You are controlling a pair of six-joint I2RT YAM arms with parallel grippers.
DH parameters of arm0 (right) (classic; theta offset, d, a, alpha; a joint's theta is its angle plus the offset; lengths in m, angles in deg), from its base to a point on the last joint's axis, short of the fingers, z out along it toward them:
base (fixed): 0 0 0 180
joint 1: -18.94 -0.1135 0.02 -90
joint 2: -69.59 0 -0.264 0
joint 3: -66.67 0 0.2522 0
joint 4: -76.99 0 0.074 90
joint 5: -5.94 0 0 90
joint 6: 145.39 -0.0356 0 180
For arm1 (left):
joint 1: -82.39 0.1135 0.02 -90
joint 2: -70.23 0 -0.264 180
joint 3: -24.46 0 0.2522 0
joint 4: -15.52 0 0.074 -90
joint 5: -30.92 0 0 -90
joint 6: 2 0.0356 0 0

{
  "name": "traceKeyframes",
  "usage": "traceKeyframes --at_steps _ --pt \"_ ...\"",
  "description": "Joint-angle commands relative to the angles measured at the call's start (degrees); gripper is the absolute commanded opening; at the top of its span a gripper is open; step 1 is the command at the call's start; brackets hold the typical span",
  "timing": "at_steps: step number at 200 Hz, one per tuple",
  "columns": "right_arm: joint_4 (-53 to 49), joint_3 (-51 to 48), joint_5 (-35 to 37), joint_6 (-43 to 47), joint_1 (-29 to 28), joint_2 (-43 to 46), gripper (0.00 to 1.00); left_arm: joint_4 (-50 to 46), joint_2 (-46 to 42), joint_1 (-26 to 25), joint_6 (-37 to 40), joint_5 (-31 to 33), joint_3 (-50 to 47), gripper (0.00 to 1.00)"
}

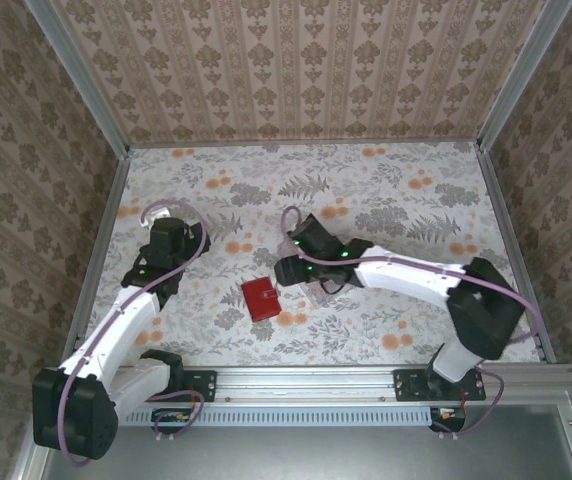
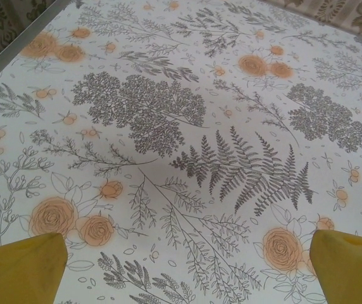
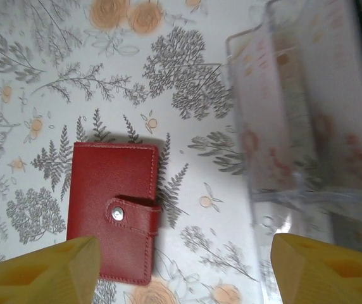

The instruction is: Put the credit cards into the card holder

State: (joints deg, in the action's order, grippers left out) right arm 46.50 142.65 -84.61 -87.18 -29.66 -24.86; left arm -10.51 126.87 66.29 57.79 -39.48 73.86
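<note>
**Right wrist view.** Right pincer (image 3: 181,272): jaws apart, nothing between them, above surface (image 3: 187,57).
Card holder (image 3: 111,212): closed, clasp (image 3: 116,213) fastened, flat on surface. Sits off pincer midline, ahead of view-left fingertip (image 3: 42,269). Long axis runs away from camera, roughly crosswise to jaw line.
Clear tray (image 3: 301,107): opposite side.

**Top view.** Card holder lies between arms, just beside right pincer, well apart from left pincer (image 2: 184,272), which is wide open and empty.

**Judgement.** Right arm nearer; sideways shift toward card holder needed before any grasp.
</note>
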Motion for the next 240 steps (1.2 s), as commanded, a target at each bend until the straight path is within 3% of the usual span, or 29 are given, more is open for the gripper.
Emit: traceKeyframes --at_steps 1,125,240 --pt "0.72 5.41 1.05 -3.56 -1.25 -4.55 0.72 -3.14 0.46 -0.42 -2.86 3.21 1.13 1.00" --pt "2.95 14.05 0.51 -6.97 -1.30 -19.03 0.70 -5.26 0.53 -0.71 -4.41 5.39 2.27 1.00" --pt "2.28 6.72 6.21 -4.58 4.80 -14.89 0.69 -5.81 -0.56 -0.79 -2.65 5.24 2.60 1.00"
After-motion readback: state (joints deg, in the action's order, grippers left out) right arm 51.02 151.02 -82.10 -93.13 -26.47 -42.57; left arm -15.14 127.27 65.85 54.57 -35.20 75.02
